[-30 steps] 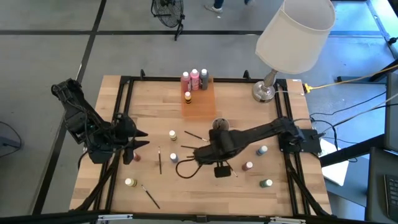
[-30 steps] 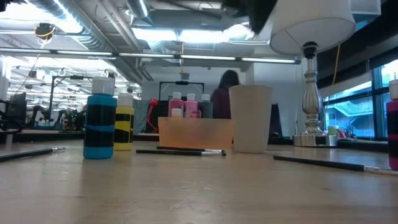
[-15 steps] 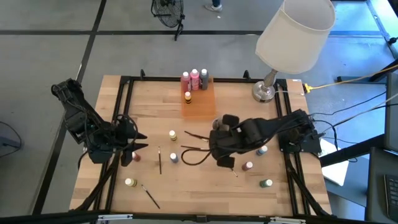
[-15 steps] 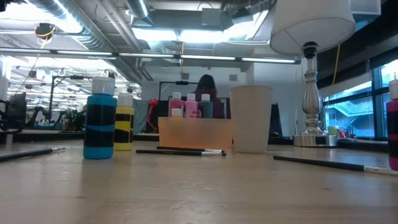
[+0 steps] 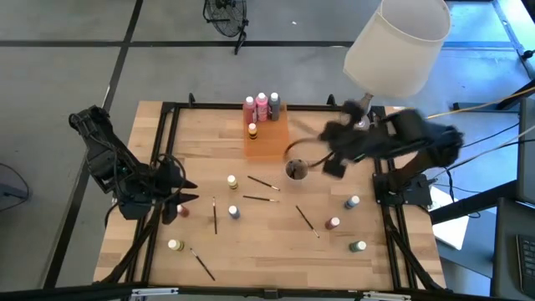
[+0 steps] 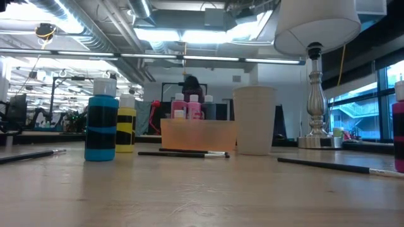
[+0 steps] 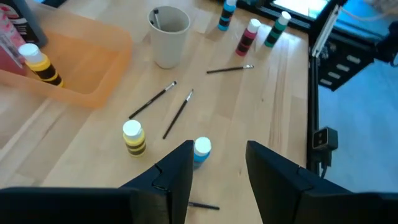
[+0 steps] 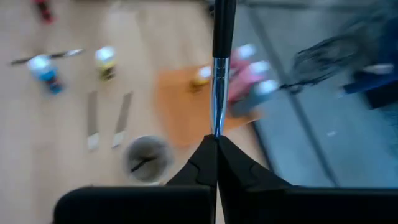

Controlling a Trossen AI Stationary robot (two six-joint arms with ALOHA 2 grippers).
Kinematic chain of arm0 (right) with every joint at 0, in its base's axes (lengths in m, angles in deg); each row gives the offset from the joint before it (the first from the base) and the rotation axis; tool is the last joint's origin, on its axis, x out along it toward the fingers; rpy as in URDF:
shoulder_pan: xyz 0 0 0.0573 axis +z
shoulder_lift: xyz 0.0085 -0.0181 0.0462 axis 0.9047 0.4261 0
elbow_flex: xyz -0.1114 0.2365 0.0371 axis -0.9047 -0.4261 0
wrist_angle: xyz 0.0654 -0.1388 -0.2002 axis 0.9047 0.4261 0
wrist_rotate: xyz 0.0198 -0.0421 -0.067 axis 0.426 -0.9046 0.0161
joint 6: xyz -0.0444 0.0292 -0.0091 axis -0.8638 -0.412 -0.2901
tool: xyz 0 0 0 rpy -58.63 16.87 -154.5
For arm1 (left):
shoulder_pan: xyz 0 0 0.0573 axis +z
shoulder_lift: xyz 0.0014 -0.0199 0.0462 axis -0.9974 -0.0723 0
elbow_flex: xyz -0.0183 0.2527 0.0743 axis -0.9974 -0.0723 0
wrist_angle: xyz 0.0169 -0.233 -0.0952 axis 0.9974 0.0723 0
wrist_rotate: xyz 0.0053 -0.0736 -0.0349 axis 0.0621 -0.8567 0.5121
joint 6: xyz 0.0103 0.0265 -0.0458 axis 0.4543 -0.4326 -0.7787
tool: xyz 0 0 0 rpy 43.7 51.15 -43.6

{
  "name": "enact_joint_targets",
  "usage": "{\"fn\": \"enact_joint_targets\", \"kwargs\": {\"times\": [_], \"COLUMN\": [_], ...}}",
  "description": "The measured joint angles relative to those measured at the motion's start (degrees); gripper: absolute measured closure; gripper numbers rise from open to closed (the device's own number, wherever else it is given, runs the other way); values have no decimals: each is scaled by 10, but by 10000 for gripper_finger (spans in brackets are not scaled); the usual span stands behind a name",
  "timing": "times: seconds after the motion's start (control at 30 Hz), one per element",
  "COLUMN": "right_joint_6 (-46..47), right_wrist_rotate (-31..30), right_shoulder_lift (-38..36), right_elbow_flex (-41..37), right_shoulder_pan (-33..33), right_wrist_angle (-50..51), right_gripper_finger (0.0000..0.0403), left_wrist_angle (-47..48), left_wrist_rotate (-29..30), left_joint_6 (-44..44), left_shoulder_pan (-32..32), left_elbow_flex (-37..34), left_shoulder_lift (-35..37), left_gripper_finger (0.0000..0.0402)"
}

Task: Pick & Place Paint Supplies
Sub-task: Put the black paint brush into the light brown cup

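My right gripper (image 5: 332, 163) hangs blurred above the table, just right of the round cup (image 5: 295, 170), and is shut on a thin paintbrush (image 8: 217, 93). Two brushes stand inside the cup (image 8: 146, 158). The orange tray (image 5: 269, 140) at the far side holds pink and yellow bottles (image 5: 261, 107). Loose bottles stand upright on the wood: yellow (image 5: 232, 181), blue (image 5: 234, 211), red (image 5: 183, 211), blue (image 5: 354, 201), green (image 5: 359, 246). More brushes (image 5: 262, 182) (image 5: 304, 219) lie flat. My left gripper (image 5: 185, 191) waits open at the left edge, over nothing (image 7: 217, 168). My right gripper pinches the paintbrush between its two shut fingertips (image 8: 208, 149), at the end of the silver ferrule (image 8: 216, 127). The ferrule and the dark handle (image 8: 222, 25) stick out beyond the fingers, roughly in line with them. The brush is lifted clear of the table.
A lamp with a big white shade (image 5: 393, 50) and a metal base (image 5: 354, 124) stands at the far right corner, close to my right arm. A black frame (image 5: 167, 150) runs around the table. Bare wood lies along the near edge (image 5: 276, 259).
My right gripper has risen from the table's middle and swung quickly toward the far right edge, ending beside the cup near the lamp base, carrying the brush. The left arm has kept still. A person in the room behind has walked leftward.
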Motion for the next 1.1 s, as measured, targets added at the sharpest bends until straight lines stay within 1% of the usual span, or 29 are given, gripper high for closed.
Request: {"fn": "enact_joint_targets", "kwargs": {"times": [0.2,0.33,0.43,0.53,0.67,0.7,0.77,0.8,1.0,1.1], "right_joint_6": [-66,-134,-212,-307,-453,-483,-507,-510,-508,-507], "right_wrist_rotate": [-106,-175,-239,-329,-484,-511,-508,-502,-500,-495], "right_shoulder_lift": [-86,-101,-98,-81,-49,-43,-35,-30,-22,-20], "right_elbow_flex": [0,0,0,0,0,0,0,0,-1,-11], "right_shoulder_pan": [-22,-35,-43,-46,-46,-47,-50,-52,-55,-44], "right_wrist_angle": [0,0,0,0,0,-2,-22,-16,-4,0], "right_gripper_finger": [403,403,403,403,403,403,403,403,403,403], "left_wrist_angle": [0,0,2,3,4,4,4,4,4,4], "left_wrist_rotate": [37,66,86,102,129,137,152,157,182,194], "left_joint_6": [-17,-17,-17,-19,-19,-19,-19,-19,-19,-19], "left_shoulder_pan": [0,1,1,1,1,1,1,1,1,1], "left_elbow_flex": [0,0,0,0,0,0,0,0,0,0], "left_shoulder_lift": [0,0,0,0,0,0,0,0,-1,-1], "left_gripper_finger": [258,258,258,258,258,258,258,258,258,258]}}
